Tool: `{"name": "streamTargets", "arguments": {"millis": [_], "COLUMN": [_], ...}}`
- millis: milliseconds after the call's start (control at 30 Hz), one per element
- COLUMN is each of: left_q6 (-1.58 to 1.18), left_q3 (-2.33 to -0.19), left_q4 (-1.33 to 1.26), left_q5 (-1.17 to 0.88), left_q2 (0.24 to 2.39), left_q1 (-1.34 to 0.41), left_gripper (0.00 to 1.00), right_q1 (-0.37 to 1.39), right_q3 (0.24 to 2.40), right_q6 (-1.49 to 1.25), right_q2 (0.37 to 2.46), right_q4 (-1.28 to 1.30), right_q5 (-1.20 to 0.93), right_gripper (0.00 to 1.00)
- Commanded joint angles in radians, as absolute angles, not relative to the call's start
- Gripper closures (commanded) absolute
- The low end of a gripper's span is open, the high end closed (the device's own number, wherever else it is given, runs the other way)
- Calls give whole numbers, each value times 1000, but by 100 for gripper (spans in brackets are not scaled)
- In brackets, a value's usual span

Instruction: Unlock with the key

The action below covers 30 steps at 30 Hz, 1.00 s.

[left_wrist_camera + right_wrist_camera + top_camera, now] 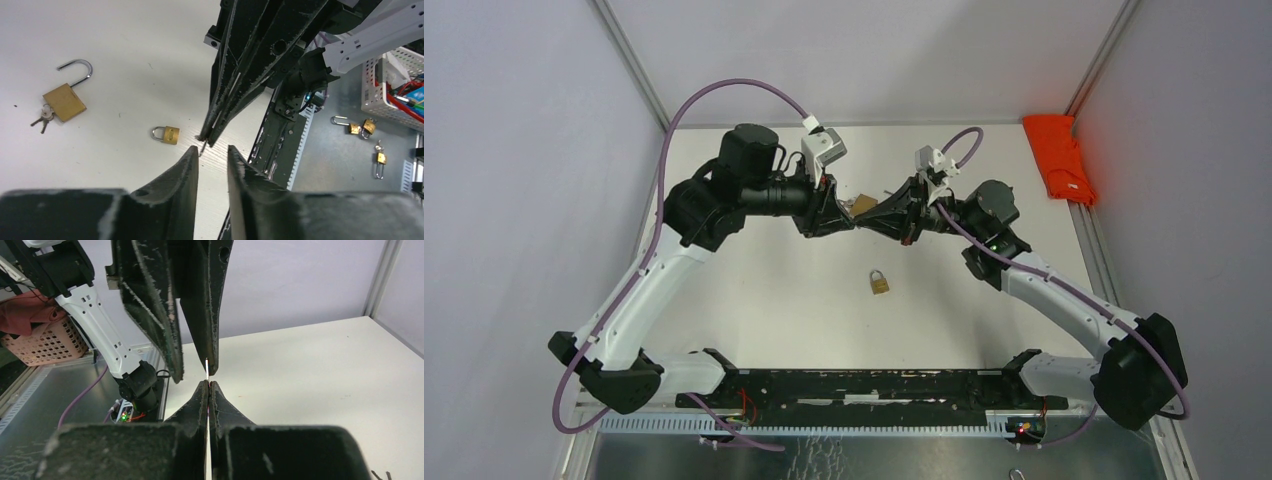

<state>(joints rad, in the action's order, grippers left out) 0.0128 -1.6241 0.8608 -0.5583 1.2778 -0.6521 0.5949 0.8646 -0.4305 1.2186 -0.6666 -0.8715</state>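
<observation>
Pinching a sliver-thin key [207,368], mostly hidden between its pressed-together fingers, the right end effector [208,383] is facing the left end effector [212,148] tip to tip, whose fingers are standing spread.

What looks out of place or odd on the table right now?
The large padlock lies with its shackle swung open, keys in its base, while the small padlock is shut. More padlocks lie off the table, on the grey metal ledge.

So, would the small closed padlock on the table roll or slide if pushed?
The small padlock lies flat, so it probably slides, not rolls. Its brass-coloured body looks solid, likely heavy for its size. Pushed off-centre, it may spin.
</observation>
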Motion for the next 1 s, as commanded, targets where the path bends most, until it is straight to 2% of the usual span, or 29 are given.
{"name": "streamTargets", "arguments": {"millis": [0, 100, 267, 467, 633, 733, 967], "left_q6": [78, 94, 101, 87, 56, 35, -50], "left_q3": [-1616, -1604, -1594, -1586, -1580, -1543, -1427], "left_q4": [835, 834, 833, 845, 881, 852, 736], "left_q5": [-555, -511, -439, -297, -227, -225, -336], "left_q2": [1233, 1207, 1169, 1184, 1351, 1425, 1585], "left_q1": [-654, -654, -653, -654, -653, -654, -658], "left_gripper": [61, 54, 52, 63, 66, 64, 63], "right_q1": [586, 584, 575, 557, 529, 522, 515], "right_q3": [920, 930, 939, 951, 978, 968, 908], "right_q6": [-379, -366, -334, -238, -60, 24, 34], "right_q2": [1191, 1179, 1160, 1100, 986, 900, 783], "right_q4": [-610, -591, -530, -384, -74, 84, 284], "right_q5": [-826, -822, -807, -765, -557, -416, -205], "right_gripper": [100, 100, 100, 100, 100, 100, 100]}}
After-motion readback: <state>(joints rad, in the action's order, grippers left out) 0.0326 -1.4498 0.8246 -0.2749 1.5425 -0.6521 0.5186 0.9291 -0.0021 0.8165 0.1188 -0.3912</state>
